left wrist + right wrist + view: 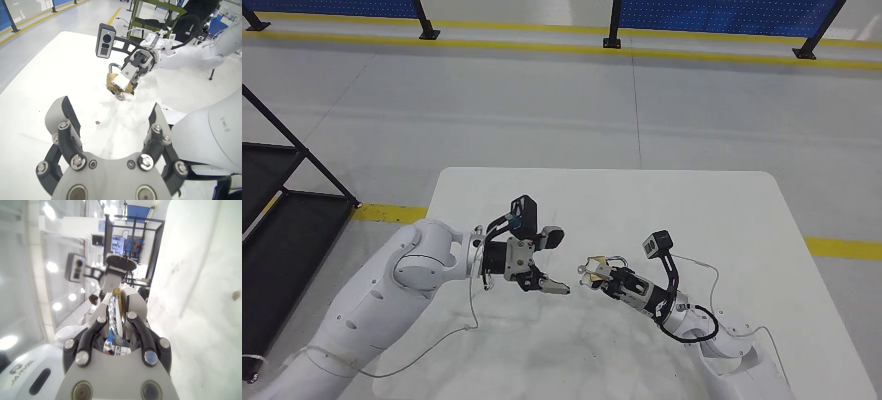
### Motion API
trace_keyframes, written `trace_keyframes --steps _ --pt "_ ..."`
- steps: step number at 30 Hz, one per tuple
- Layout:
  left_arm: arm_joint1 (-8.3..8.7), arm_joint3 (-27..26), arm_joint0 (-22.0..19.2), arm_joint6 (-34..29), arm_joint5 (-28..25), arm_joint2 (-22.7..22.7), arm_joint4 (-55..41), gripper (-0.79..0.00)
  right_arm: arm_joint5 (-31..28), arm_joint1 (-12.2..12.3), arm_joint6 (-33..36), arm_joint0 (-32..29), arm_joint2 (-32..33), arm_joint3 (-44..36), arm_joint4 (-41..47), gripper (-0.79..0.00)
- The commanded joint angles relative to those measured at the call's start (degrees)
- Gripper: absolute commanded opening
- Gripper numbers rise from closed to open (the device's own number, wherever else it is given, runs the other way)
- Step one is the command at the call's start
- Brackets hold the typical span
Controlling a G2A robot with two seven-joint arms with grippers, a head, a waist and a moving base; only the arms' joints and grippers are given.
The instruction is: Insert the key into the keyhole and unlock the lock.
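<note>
A brass padlock [111, 80] with a silver shackle [114, 66] is held well above the white table [692, 220], and my right gripper [123, 89] is shut on its body with white-padded fingers. A silver key [120, 96] sticks out of the lock's lower end, toward my left gripper. My left gripper [111, 113] is open and holds nothing, a short way from the key. In the top view the left gripper [547, 282] and the right gripper [594, 272] face each other at mid-table. The right wrist view looks along the shackle [114, 317] to the brass body [118, 293].
A small brown crumb [97, 122] lies on the table under the left gripper. A black rack [282, 210] stands on the floor beside the table's left side. The table's far half is bare.
</note>
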Motion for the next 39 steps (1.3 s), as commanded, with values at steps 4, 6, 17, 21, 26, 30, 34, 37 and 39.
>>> trace_keyframes --steps 4,6,17,21,26,30,34,37,39 --pt "0.74 -0.8 3.1 1.6 0.1 -4.3 0.1 0.000 0.0 0.0 0.0 0.0 0.0 0.0 0.0 -0.785" --pt "1.02 -1.3 4.4 2.1 -0.1 -5.9 -0.1 0.000 0.0 0.0 0.0 0.0 0.0 0.0 0.0 -0.785" --pt "1.31 -1.9 5.9 1.9 0.7 -7.3 -0.8 0.000 0.0 0.0 0.0 0.0 0.0 0.0 0.0 -0.785" --pt "1.31 -1.9 5.9 1.9 0.7 -7.3 -0.8 0.000 7.7 0.4 -3.6 0.3 -0.9 -2.0 -9.5 -0.785" --pt "1.31 -1.9 5.9 1.9 0.7 -7.3 -0.8 0.000 15.6 0.2 -4.5 2.8 -4.0 0.2 -12.3 -0.785" --pt "1.31 -1.9 5.9 1.9 0.7 -7.3 -0.8 0.000 22.0 0.1 -6.3 4.9 -6.9 0.7 -17.4 -0.785" --pt "1.31 -1.9 5.9 1.9 0.7 -7.3 -0.8 0.000 28.7 0.0 -6.7 6.9 -10.4 0.3 -24.4 -0.785" --pt "1.31 -1.9 5.9 1.9 0.7 -7.3 -0.8 0.000 32.3 0.0 -7.1 8.0 -12.3 -0.1 -27.9 -0.785" --pt "1.31 -1.9 5.9 1.9 0.7 -7.3 -0.8 0.000 33.7 -0.1 -7.5 8.4 -13.2 -0.6 -29.6 -0.785"
